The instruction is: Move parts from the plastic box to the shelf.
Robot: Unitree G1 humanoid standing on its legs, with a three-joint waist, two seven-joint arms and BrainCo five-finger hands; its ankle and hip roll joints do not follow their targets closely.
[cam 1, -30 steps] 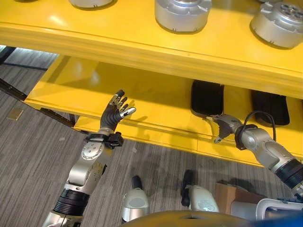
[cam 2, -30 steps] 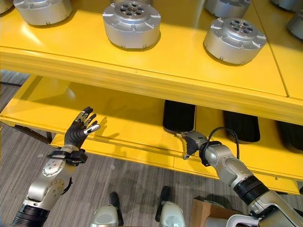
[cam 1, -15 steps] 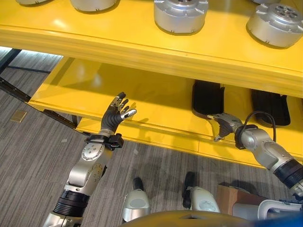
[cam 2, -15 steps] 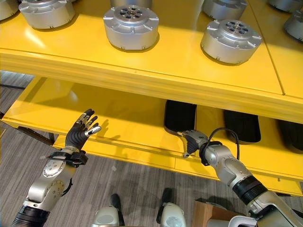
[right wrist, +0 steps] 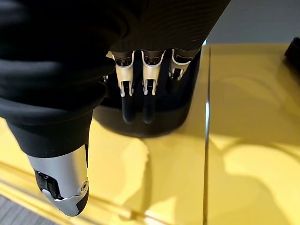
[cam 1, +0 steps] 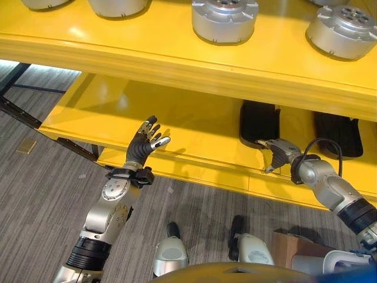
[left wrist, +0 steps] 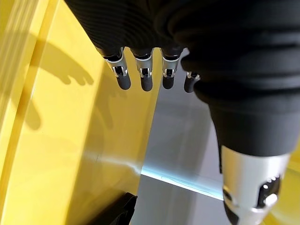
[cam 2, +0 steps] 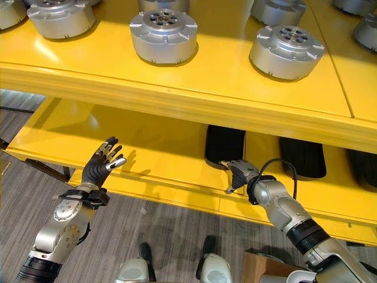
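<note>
Both robot hands empty, left robot hand (cam 1: 145, 141) spread, right robot hand (cam 2: 238, 173) relaxed beside a black part (cam 2: 225, 143) already on the yellow shelf (cam 2: 165, 150); more presumably remain.

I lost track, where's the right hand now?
The right hand is open at the lower shelf's front edge, fingers on the nearest black part.

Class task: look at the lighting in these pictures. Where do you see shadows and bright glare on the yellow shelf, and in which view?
Left wrist view: the left robot hand casts a finger-shaped shadow on the yellow shelf. Right eye view: a bright glare patch sits on the top board near the leftmost silver part; the lower board lies shaded under it. Right wrist view: pale reflections beside the black part past the right robot hand.
</note>
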